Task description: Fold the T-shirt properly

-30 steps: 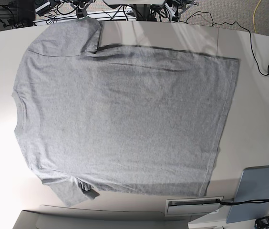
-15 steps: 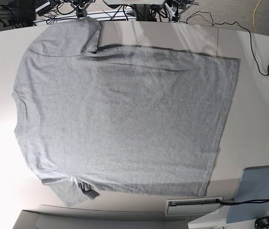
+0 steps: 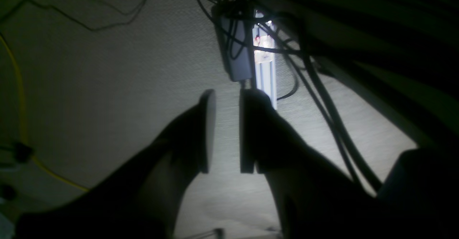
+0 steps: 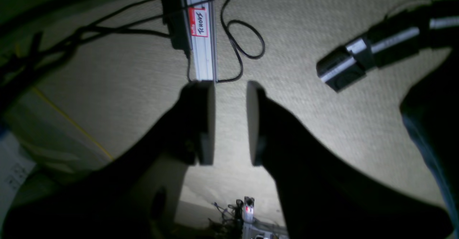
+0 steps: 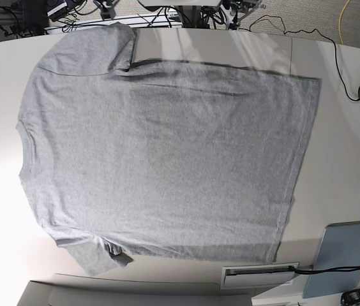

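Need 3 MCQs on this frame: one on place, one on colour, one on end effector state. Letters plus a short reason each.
1. Where does the T-shirt neckline point in the base view?
A. toward the left edge
B. toward the right edge
C. toward the bottom edge

2. What colour is the shirt side facing up?
A. black with white print
B. plain heather grey
C. blue stripes

3. What are the left end effector and right end effector doing?
A. both clamped on the shirt
B. one holds a sleeve
C. both slightly parted, holding nothing

Key: 1 A, the collar curve sits at the left, the hem at the right. 2 B, no lettering shows on top. 3 C, each wrist view shows a gap between the fingers with only floor and cables beyond.
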Robot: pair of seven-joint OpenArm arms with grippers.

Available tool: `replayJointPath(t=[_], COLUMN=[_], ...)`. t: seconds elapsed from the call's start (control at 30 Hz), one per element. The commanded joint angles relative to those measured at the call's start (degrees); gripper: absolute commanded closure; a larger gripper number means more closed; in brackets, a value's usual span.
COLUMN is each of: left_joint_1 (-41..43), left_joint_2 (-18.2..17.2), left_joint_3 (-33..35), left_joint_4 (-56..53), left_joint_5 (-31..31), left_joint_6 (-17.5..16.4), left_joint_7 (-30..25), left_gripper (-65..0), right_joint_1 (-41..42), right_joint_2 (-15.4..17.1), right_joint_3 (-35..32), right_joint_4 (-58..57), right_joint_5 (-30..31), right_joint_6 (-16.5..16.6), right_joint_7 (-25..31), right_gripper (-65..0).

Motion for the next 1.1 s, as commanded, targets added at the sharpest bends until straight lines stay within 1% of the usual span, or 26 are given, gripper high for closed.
replayJointPath(t=[0.0,0.13,0.2,0.3,0.37,0.5,0.57,0.67,0.77,0.87,0.93,1.03,1.07], left_joint_1=[1.86,5.99,8.92,14.36,18.25,25.97,29.83,35.34,39.98,43.45,45.18,46.80,47.04], left_joint_2=[-0.26,-0.85,-1.36,-2.27,-3.28,-6.95,-9.01,-12.17,-15.63,-18.95,-21.09,-24.46,-25.53], left_joint_3=[0.15,0.15,0.17,0.20,0.20,0.20,0.20,0.20,0.20,0.17,0.13,0.13,0.15], left_joint_4=[0.61,6.45,10.78,18.95,24.98,37.94,44.52,54.36,64.13,72.52,77.53,84.04,85.83], left_joint_5=[2.01,2.29,2.29,2.05,1.75,-1.81,-2.05,-1.79,-1.75,0.20,2.08,6.19,7.87], left_joint_6=[0.02,0.00,0.00,0.00,0.00,-0.31,-0.85,-0.76,0.09,0.07,1.27,6.03,7.13], left_joint_7=[1.99,1.92,1.95,2.01,2.38,5.09,6.14,8.13,10.69,13.09,14.67,16.70,17.35], left_gripper=[-14.0,-14.0,-14.0,-14.0,-14.0,-14.0,-14.0,-14.0,-14.0,-14.0,-14.0,-14.0,-14.0], right_joint_1=[-1.25,-5.40,-8.07,-13.00,-16.74,-24.83,-28.83,-35.08,-41.44,-47.06,-50.21,-53.83,-54.80], right_joint_2=[1.03,1.73,2.12,3.06,4.02,6.73,8.28,10.43,12.96,15.58,16.52,16.63,16.63], right_joint_3=[0.07,0.04,-0.70,-4.44,-7.87,-14.03,-15.82,-16.28,-16.28,-16.04,-14.75,-10.75,-9.25], right_joint_4=[1.07,5.64,8.87,15.32,20.20,30.88,36.63,46.03,56.30,65.75,71.80,80.63,83.23], right_joint_5=[0.85,1.16,2.86,6.82,9.49,15.04,17.49,20.24,22.16,22.91,22.88,22.88,22.88], right_joint_6=[0.28,0.50,1.81,4.17,4.35,4.33,4.35,4.35,4.35,4.28,4.28,4.28,4.28], right_joint_7=[-0.09,-0.11,0.00,-0.02,-0.07,-0.87,-1.99,-3.80,-5.53,-7.26,-8.46,-10.03,-10.34], right_gripper=[-16.0,-16.0,-16.0,-16.0,-16.0,-15.9,-15.9,-15.9,-15.9,-15.9,-15.9,-15.9,-15.9])
